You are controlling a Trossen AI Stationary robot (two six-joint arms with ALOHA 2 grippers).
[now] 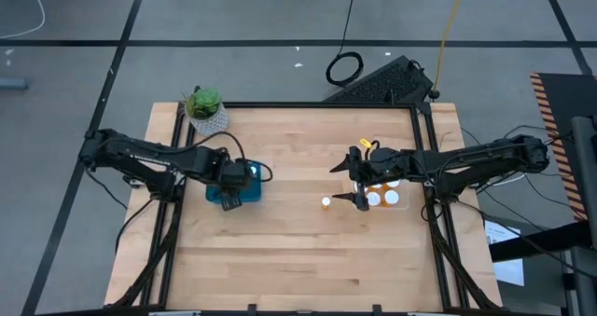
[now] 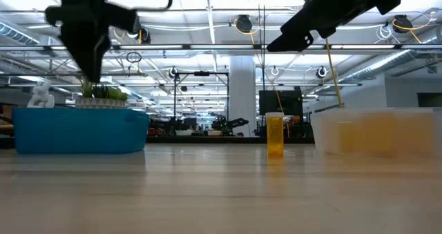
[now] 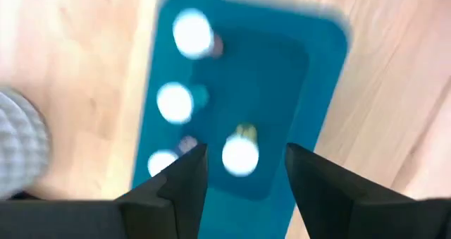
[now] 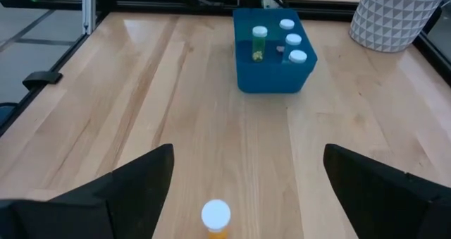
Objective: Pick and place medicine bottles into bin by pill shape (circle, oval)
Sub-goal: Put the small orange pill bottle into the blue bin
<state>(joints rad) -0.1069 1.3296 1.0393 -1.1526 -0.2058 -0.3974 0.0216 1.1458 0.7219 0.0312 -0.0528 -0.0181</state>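
1. The left gripper (image 1: 230, 202) is moving over the blue bin (image 1: 248, 191) on the left half of the wooden table (image 1: 280, 251). Its fingers (image 3: 184, 182) are spread apart with nothing held between them.
2. Four white-capped medicine bottles (image 3: 240, 154) can be counted standing upright inside that blue bin, seen straight down from the left wrist view.
3. The right gripper (image 1: 358, 183) is hung above the table just beside the clear bin (image 1: 397, 201), jaws wide open and empty.
4. One lone bottle (image 1: 326, 203) is left standing upright on the bare wood, between the two bins and nearer the clear one. In the right wrist view it is framed between the open fingers, but it isn't touched.
5. A few more white caps are visible inside the clear bin, partly covered by the right arm, so the count can't be pinned down.
6. A potted plant (image 1: 206, 110) is sat at the table's far left corner, behind the blue bin.
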